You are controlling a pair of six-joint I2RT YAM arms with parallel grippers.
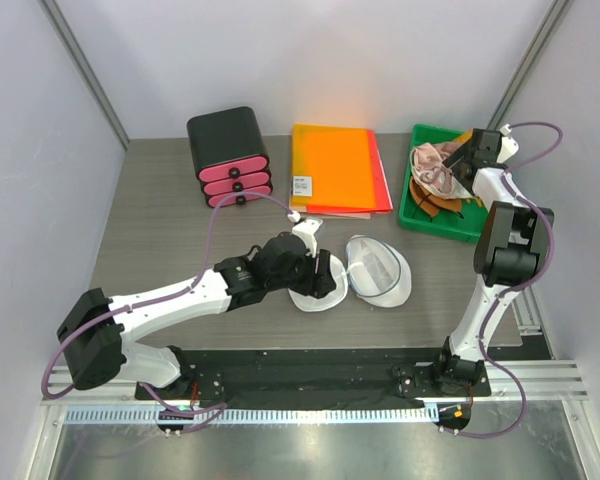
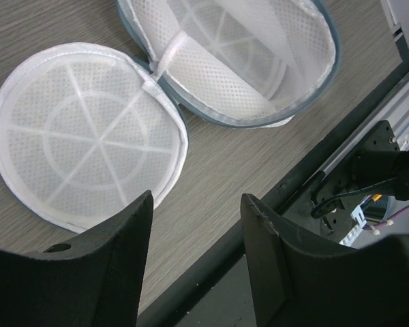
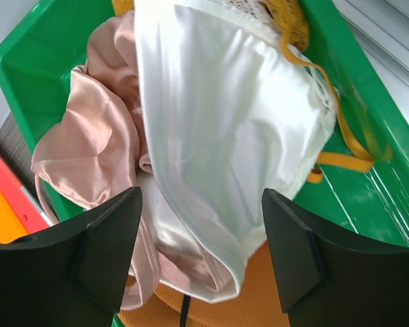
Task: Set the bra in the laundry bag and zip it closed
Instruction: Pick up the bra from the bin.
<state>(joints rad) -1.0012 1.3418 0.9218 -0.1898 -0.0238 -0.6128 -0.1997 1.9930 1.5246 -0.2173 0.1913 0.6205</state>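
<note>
We log: laundry bag (image 1: pixel 378 270) open on surface (image 1: pixel 160 220) | left pincer (image 2: pixel 198 204) agape, empty | right pincer (image 3: pixel 201 201) agape, empty, over bra (image 3: pixel 218 122) in tray (image 3: pixel 368 102)

The white round mesh laundry bag (image 2: pixel 88 136) is lying open on the grey wood-grain tabletop (image 2: pixel 211 184), its two ribbed halves joined side by side, the farther half showing a dark zipper rim. The left gripper (image 2: pixel 194 262) is hovering just beside the nearer half, its black fingers (image 2: pixel 116 272) standing apart with nothing between them, short of the black rail (image 2: pixel 293 182) running along the tabletop's edge.
</note>
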